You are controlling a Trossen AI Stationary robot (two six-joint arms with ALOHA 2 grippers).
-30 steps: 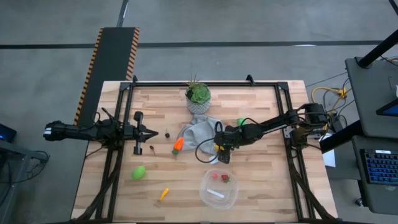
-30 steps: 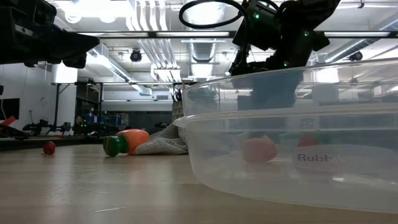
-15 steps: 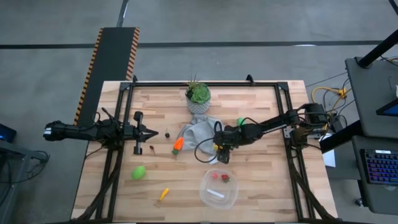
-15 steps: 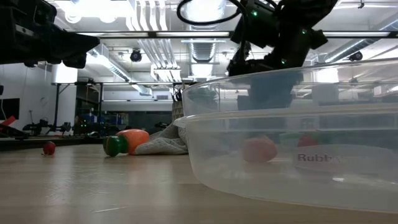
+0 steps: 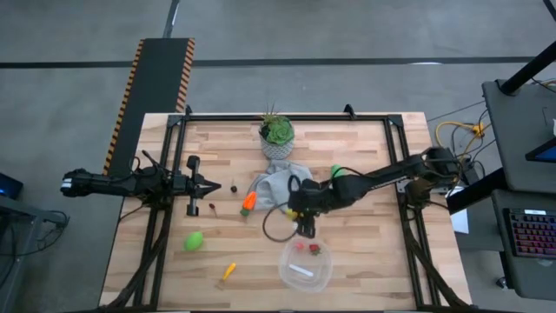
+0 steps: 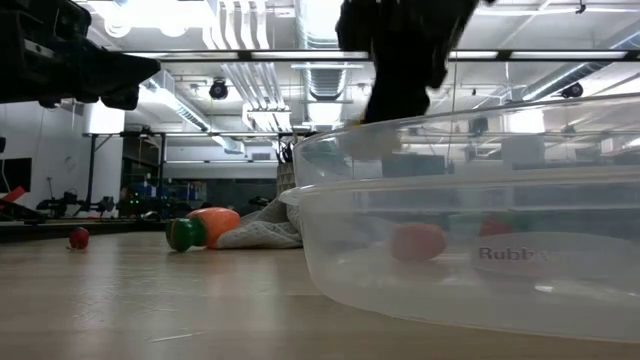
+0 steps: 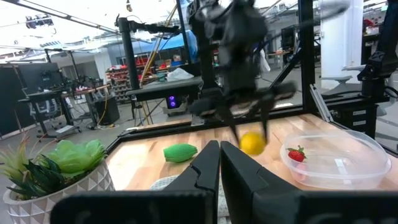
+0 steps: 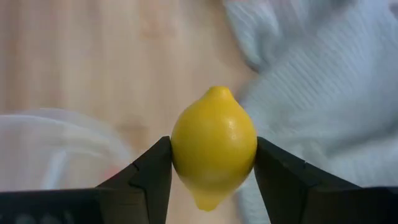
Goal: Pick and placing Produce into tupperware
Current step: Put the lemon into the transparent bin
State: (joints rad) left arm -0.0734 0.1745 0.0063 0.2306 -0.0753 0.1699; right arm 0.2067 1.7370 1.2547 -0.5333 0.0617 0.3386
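Observation:
My right gripper (image 5: 302, 228) points down over the table just past the far rim of the clear tupperware (image 5: 306, 265) and is shut on a yellow lemon (image 8: 213, 146). Two red berries (image 5: 307, 248) lie in the tupperware. On the table lie a green oval (image 5: 193, 241), an orange carrot (image 5: 248, 203), a small yellow-orange carrot (image 5: 228, 271), another green piece (image 5: 336, 170) and two tiny dark berries (image 5: 234, 185). My left gripper (image 5: 213, 184) waits, shut, over the table's left part. My right gripper pinches the lemon across its widest middle (image 8: 177, 152), one finger (image 8: 152, 171) on each side. The fingers come from above, pointing down. The lemon is lifted clear, with its pointed ends (image 8: 217, 93) sticking out beyond the fingers, over the wood between the grey cloth and the tupperware.
A grey cloth (image 5: 278, 185) lies crumpled at the table's middle, with a potted plant (image 5: 276, 139) behind it at the far edge. A black cable loop (image 5: 276, 228) hangs from the right arm. Bare wood lies near the front left.
My right gripper has closed on the lemon and lifted it off the table, a little closer to the tupperware's far rim. The cable loop has swung along with it. The left arm has kept still.

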